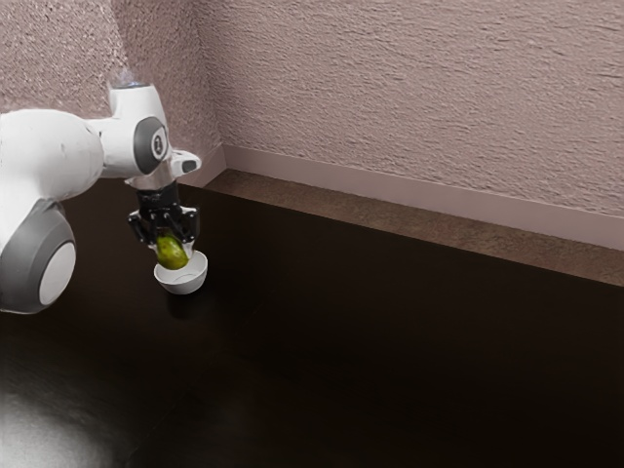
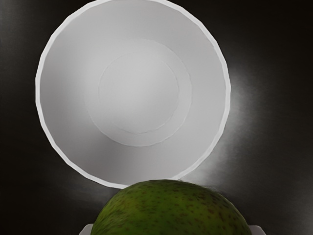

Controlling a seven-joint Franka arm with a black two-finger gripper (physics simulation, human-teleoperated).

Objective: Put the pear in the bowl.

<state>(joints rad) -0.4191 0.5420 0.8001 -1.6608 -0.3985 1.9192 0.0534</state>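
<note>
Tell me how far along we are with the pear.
Done: my hand grips the pear from both sides. In hand: the pear is up by the rim of the white bowl, whose inside is empty. Left: probably centre it over the bowl, lower and release.

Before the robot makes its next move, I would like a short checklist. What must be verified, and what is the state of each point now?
1. Pear held between both fingers of the gripper: ok.
2. Bowl upright on the table: ok.
3. Inside of the bowl empty: ok.
4. Pear centred over the bowl: not ok; it seems off to one side, near the rim.
5. Pear's underside clear of the rim: cannot tell.
</note>
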